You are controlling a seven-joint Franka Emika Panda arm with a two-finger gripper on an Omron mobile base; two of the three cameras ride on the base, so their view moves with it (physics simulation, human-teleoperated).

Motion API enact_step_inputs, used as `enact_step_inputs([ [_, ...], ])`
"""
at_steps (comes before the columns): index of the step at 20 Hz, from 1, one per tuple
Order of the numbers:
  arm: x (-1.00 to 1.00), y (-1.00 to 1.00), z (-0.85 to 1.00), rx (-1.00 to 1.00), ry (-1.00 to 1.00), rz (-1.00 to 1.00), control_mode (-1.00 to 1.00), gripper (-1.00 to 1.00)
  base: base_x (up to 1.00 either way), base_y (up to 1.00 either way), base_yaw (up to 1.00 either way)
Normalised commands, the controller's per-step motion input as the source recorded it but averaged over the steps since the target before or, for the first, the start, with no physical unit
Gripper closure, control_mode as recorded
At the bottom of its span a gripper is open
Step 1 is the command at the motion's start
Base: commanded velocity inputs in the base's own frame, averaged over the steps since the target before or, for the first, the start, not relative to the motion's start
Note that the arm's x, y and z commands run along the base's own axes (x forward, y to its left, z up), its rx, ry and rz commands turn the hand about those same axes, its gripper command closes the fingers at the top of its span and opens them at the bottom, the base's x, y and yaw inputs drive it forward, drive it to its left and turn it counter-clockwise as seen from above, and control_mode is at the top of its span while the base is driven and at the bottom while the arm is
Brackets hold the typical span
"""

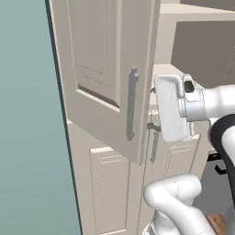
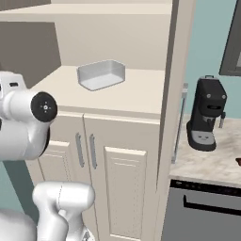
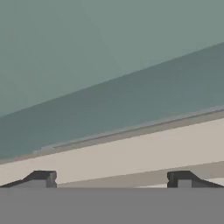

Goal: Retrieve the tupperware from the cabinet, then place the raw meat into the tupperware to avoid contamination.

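The tupperware [image 2: 101, 74], a white-grey lidless tub, sits on the open shelf of the beige cabinet [image 2: 117, 101], towards its back. The cabinet's upper left door [image 1: 101, 69] stands swung out, its grey bar handle [image 1: 132, 103] facing me. My white hand [image 1: 172, 108] hovers just right of that door's free edge, and its fingers show between the two. In the hand view the gripper [image 3: 111, 179] is open, its two dark fingertips [image 3: 41, 178] far apart with nothing between them, facing a beige edge and the teal wall. A small dark lump [image 2: 238, 161] at the counter's right edge may be the raw meat.
A black coffee machine [image 2: 207, 113] stands on the marbled counter [image 2: 207, 162] right of the cabinet. A beige panel with a grey handle [image 2: 180, 124] stands edge-on between shelf and counter. The lower cabinet doors [image 2: 124, 188] are shut. A teal wall [image 1: 27, 137] lies left.
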Motion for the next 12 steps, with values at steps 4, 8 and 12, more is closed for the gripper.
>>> enact_step_inputs([
  [4, -0.46, 0.96, -0.14, -0.03, 0.00, 0.06, -1.00, -1.00, 0.00, 0.00, 0.00],
  [8, -0.36, 0.97, -0.12, -0.02, 0.00, 0.04, -1.00, -1.00, 0.00, 0.00, 0.00],
  [12, -0.15, 0.91, -0.09, -0.02, 0.00, 0.00, -1.00, -1.00, 0.00, 0.00, 0.00],
])
